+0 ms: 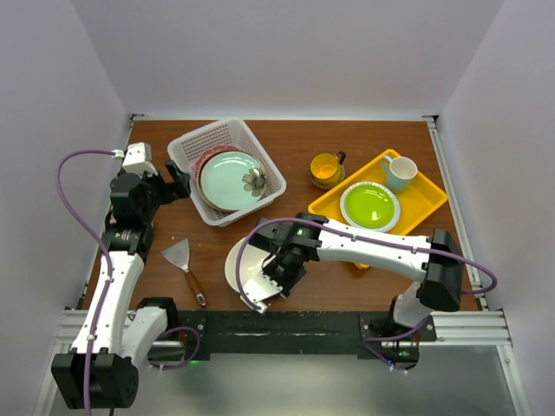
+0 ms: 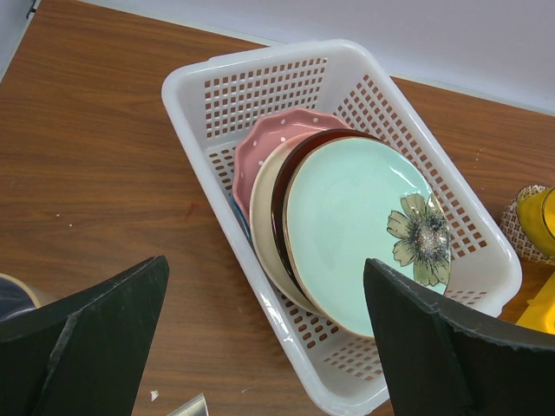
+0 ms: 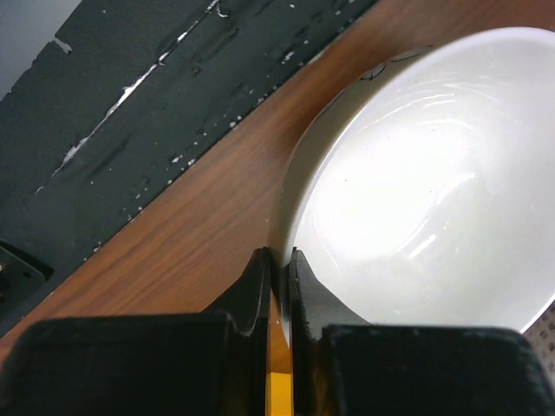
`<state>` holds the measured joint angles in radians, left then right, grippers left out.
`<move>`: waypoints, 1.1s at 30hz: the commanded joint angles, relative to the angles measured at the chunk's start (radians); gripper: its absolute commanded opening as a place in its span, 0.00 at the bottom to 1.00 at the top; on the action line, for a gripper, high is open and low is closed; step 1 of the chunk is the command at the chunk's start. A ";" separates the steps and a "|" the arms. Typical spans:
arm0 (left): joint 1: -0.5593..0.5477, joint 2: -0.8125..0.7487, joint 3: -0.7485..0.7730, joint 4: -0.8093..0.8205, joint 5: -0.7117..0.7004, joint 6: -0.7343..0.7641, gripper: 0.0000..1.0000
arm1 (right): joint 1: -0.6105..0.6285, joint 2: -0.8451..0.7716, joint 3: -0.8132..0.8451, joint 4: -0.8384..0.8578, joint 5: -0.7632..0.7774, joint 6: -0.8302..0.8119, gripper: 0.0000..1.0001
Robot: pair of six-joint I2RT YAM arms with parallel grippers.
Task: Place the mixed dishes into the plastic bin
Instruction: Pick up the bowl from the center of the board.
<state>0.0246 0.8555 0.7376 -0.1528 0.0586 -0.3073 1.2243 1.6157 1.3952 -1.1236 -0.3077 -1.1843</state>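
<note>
**Plastic bin (image 1: 186, 147), far left, holds plates (image 1: 230, 178); large cream bowl (image 1: 238, 260) and yellow mug (image 1: 327, 169) remain**

Your right claw (image 3: 279, 260) pinches the bowl's rim at the counter's (image 1: 347, 143) near edge; your left claw (image 1: 180, 186) hovers spread wide, empty.

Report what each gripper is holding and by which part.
The right gripper has the large cream bowl by its rim, jaws shut across the wall. The left gripper, open and facing the plastic bin, holds nothing.

My wooden table (image 1: 347, 139) carries the plastic bin (image 1: 186, 149), a yellow mug (image 1: 326, 169), a yellow tray (image 1: 426, 200), a scraper (image 1: 179, 256) and a cream bowl (image 1: 242, 263).
</note>
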 commanded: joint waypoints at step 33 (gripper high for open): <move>0.009 -0.001 0.020 0.032 0.015 -0.009 1.00 | -0.158 0.001 0.465 0.194 0.245 0.098 0.00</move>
<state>0.0261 0.8555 0.7376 -0.1528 0.0658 -0.3073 1.0958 1.6058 1.7412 -1.1591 -0.1646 -1.0752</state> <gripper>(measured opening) 0.997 0.049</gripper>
